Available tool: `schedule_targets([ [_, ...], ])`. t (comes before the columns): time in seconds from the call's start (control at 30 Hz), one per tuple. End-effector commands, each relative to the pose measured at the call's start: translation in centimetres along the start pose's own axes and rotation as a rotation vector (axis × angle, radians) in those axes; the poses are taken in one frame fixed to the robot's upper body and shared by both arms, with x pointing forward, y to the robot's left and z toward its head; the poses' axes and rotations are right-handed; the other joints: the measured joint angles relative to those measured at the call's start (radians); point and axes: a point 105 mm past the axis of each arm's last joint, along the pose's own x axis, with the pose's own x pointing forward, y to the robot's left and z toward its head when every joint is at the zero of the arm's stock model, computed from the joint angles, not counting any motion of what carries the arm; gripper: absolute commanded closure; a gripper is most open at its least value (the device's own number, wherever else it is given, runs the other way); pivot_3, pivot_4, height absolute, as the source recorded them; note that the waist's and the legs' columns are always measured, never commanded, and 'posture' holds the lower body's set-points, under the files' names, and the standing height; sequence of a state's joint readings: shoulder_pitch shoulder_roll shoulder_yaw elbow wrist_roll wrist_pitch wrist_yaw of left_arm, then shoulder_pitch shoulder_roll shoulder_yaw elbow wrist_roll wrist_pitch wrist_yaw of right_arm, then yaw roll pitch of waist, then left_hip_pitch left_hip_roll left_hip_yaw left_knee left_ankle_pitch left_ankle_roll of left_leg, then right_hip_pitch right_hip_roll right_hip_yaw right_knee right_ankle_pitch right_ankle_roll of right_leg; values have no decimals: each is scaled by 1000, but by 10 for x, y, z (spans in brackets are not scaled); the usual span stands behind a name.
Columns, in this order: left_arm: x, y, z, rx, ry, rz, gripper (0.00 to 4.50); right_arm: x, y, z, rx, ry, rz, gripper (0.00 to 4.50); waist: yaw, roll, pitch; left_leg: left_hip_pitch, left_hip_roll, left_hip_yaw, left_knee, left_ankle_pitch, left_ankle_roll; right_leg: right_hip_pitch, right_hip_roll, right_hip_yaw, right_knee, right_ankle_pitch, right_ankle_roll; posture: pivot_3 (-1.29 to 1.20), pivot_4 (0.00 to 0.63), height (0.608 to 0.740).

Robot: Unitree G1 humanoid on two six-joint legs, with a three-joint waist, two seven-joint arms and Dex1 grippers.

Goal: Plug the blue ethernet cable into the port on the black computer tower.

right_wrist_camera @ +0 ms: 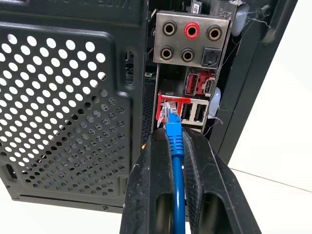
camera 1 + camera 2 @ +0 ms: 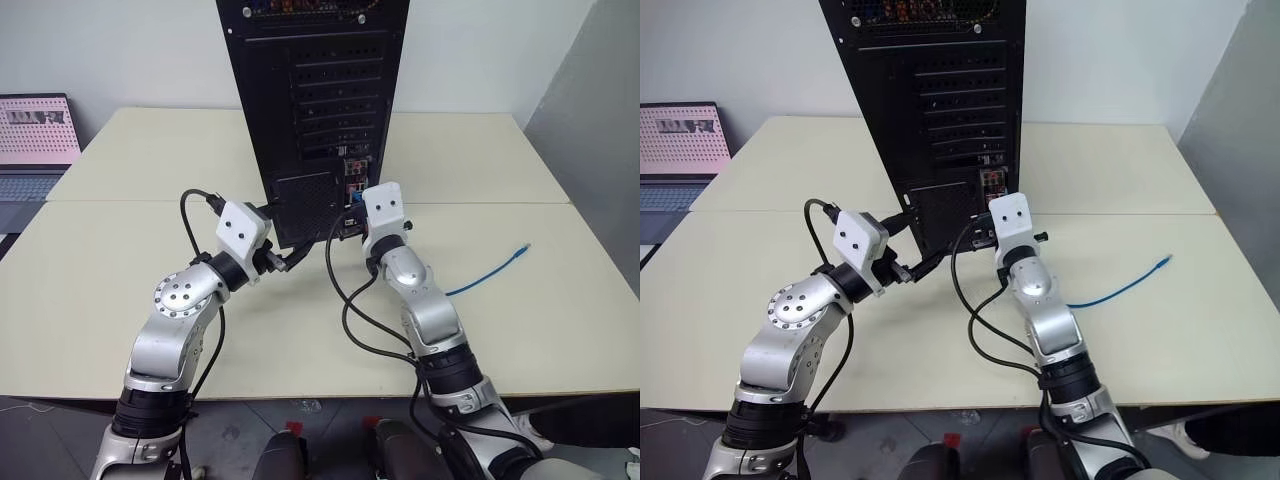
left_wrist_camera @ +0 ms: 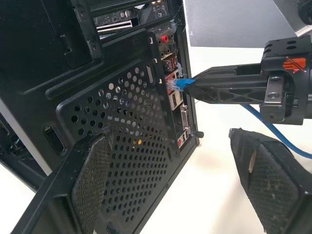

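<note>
1. The blue ethernet cable [image 1: 175, 161] has its near plug right at the red-framed port [image 1: 168, 108] on the connector strip of the black computer tower [image 2: 320, 110]. The clear tip sits just in front of that port, not yet in it.
2. The plug's long axis runs straight into the rear face of the tower, tip forward, tail back towards the robot, and it sits about level.
3. Behind the plug, the cord runs back between the fingers, then trails out across the table [image 2: 120, 290] on the robot's right. Its far plug [image 2: 522, 247] lies loose on the tabletop, well apart from the tower, pointing away to the right.
4. The right gripper [image 1: 171, 146] has its two black fingers pinched tight on the cable just behind the plug, and it is lined up with the cord's axis, nose at the lower rear of the tower.
5. The left gripper [image 3: 170, 190] is spread wide and holds nothing. One finger [image 3: 90, 180] rests against, or just off, the perforated mesh vent [image 3: 122, 141]; contact cannot be told. The other stands clear beside the tower's corner.
6. The tower stands upright at the middle of the table, rear face towards the robot.
7. Out at the far left edge, a laptop [image 2: 38, 140] sits open with a pink screen.
</note>
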State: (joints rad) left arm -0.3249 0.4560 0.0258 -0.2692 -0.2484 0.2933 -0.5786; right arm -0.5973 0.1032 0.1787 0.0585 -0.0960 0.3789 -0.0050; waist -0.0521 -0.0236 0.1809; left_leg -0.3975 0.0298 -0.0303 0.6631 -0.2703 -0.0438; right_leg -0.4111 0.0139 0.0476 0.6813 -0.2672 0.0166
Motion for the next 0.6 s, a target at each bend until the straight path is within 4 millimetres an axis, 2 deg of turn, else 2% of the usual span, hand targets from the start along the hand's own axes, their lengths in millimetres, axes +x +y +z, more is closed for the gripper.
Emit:
schedule_targets([
  [0.03,1,-1,12,36,-46,-2,487,2,1,19,14,-53,-23,4496,0,0,0,0,0,0,0,0,0,0,0,0,0,0,0,0,150,740],
  [0.6,2,-1,13,35,-51,-3,487,13,25,32,54,-63,28,4496,-6,0,0,1,0,0,0,0,0,0,0,0,0,0,0,0,150,740],
])
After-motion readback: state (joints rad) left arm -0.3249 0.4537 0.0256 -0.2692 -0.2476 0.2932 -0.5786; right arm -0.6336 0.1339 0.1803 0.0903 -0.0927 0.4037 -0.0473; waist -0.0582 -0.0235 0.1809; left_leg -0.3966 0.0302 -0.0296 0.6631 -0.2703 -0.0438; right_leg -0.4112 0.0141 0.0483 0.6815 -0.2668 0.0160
